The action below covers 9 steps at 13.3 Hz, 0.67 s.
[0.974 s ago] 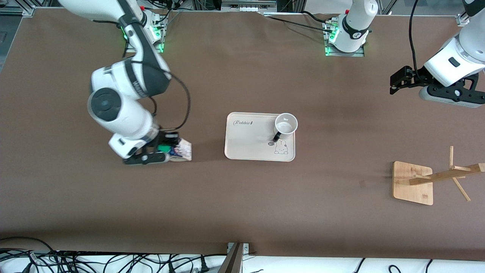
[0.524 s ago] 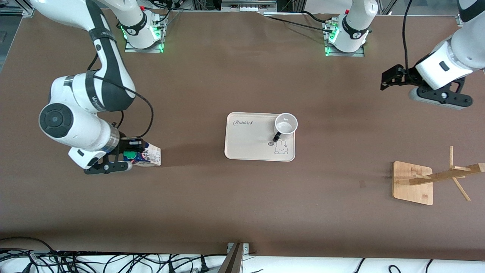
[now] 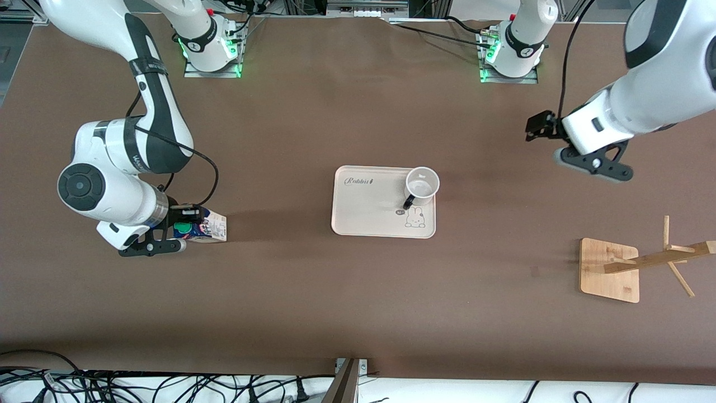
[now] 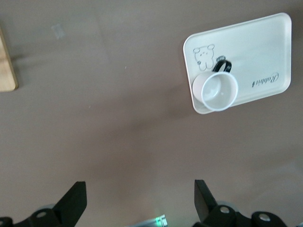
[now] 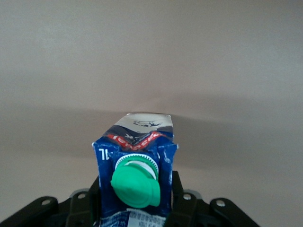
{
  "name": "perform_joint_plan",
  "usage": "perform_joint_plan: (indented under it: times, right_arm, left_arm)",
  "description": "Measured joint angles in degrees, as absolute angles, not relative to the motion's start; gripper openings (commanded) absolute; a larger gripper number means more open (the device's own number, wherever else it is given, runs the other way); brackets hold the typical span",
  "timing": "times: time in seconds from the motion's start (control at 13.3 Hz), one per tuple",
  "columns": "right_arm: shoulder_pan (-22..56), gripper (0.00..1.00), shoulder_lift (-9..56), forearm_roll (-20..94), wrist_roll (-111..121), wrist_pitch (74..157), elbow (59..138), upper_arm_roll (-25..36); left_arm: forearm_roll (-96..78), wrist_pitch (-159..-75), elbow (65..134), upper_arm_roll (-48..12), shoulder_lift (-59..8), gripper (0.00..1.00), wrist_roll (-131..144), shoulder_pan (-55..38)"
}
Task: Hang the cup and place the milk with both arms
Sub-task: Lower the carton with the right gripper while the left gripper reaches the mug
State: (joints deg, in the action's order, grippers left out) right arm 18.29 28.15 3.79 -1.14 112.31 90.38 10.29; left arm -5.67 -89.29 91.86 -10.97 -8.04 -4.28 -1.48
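Observation:
The milk (image 3: 211,229), a blue and white carton with a green cap, is upright in my right gripper (image 3: 187,230) low over the table toward the right arm's end. In the right wrist view the black fingers of the right gripper (image 5: 135,204) press on both sides of the carton (image 5: 137,138). The white cup (image 3: 422,184) stands upright on the tray (image 3: 363,210), its black handle facing the front camera. My left gripper (image 3: 594,163) hangs open and empty over bare table between the tray and the left arm's end. The left wrist view shows the open left gripper (image 4: 139,194), with the cup (image 4: 218,92) far off.
The tray (image 4: 258,49) is pale with a rabbit drawing and lies mid-table. A wooden cup rack (image 3: 609,270) with pegs stands near the left arm's end, nearer to the front camera than the tray; its base edge shows in the left wrist view (image 4: 5,66).
My right gripper has carried the milk away from the tray toward the right arm's end. My left gripper has moved in from the table's end toward the tray, still open.

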Motion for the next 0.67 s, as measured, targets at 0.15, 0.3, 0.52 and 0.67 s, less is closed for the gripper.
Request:
perform_joint_plan:
  times: [0.15, 0.3, 0.52, 0.67]
  right_arm:
    - [18.29, 0.65, 28.15, 3.79, -1.11, 113.65, 91.55, 10.29]
    - [18.29, 0.88, 28.15, 3.79, -1.10, 114.45, 92.21, 10.30]
    - [18.32, 1.00, 28.11, 3.84, -1.10, 114.85, 92.34, 10.29]
    - [18.34, 1.00, 27.83, 4.13, -1.10, 114.92, 92.22, 10.29]
  left_arm:
    - [-5.67, -93.43, 91.81, -15.13, -10.88, 1.00, -4.25, -1.59]
    - [-5.67, -99.28, 91.78, -19.16, -14.26, 1.00, -4.08, -2.28]
    - [-2.25, -105.99, 91.78, -20.40, -20.18, 1.00, 0.75, -7.62]
    - [4.80, -109.17, 91.75, -20.50, -23.75, 1.00, 6.68, -12.33]
